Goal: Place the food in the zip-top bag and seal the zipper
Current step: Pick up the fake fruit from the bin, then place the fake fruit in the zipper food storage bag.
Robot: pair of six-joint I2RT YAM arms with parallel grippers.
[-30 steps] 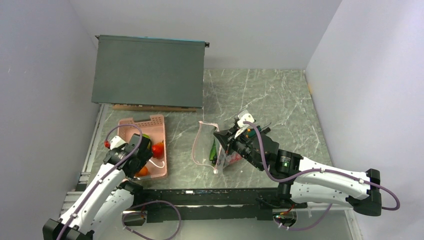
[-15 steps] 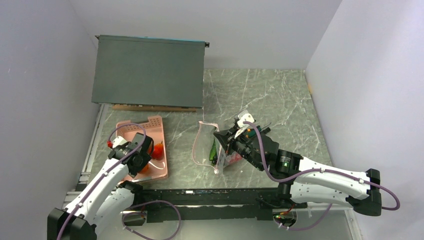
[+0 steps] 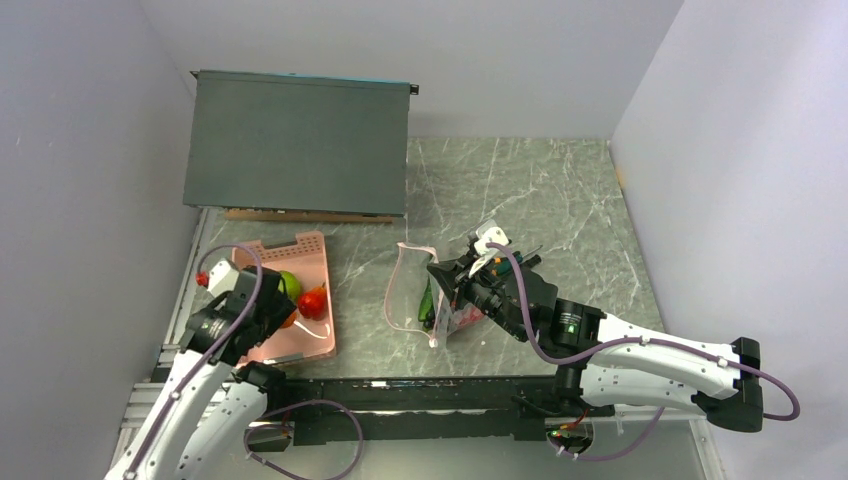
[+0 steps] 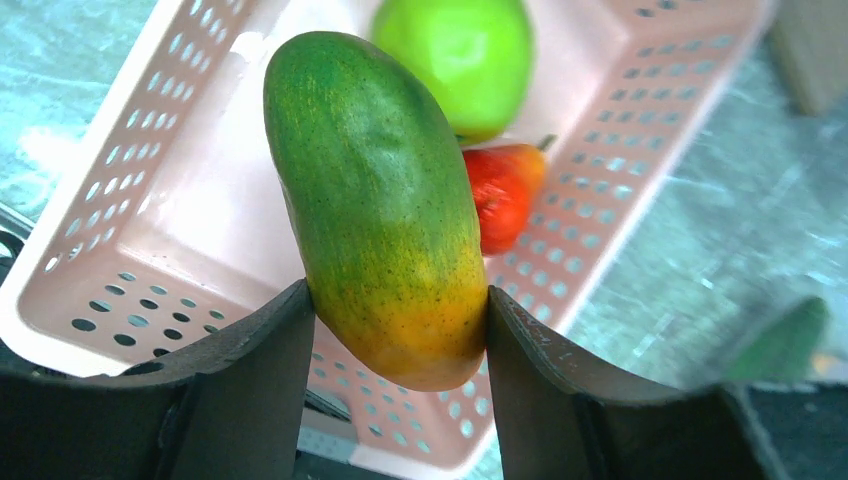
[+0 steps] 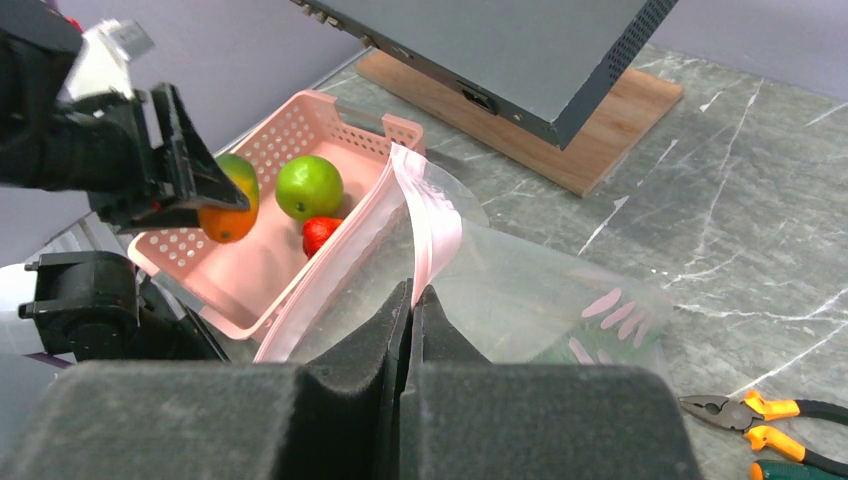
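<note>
Now the left claw (image 4: 397, 305) grips the green-and-orange toy mango (image 4: 380, 200) above the pink slotted plastic basket (image 4: 110, 200), lifted out of it since half a second ago. A green apple (image 4: 455, 55) and a red fruit (image 4: 505, 190) lie inside. The right claw (image 5: 412, 300) stays pinched on the pale pink zipper strip (image 5: 435, 225) of the clear floppy bag (image 5: 530, 290), which stands on the grey marbled tabletop (image 3: 540, 190) beside the basket.

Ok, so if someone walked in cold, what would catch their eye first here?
The green-orange mango fills the left wrist view, clamped in the left gripper above the pink basket, where a green apple and a red fruit lie. Near the table's middle, the right gripper pinches the zip-top bag by its pink mouth strip, holding the mouth up and open.
</note>
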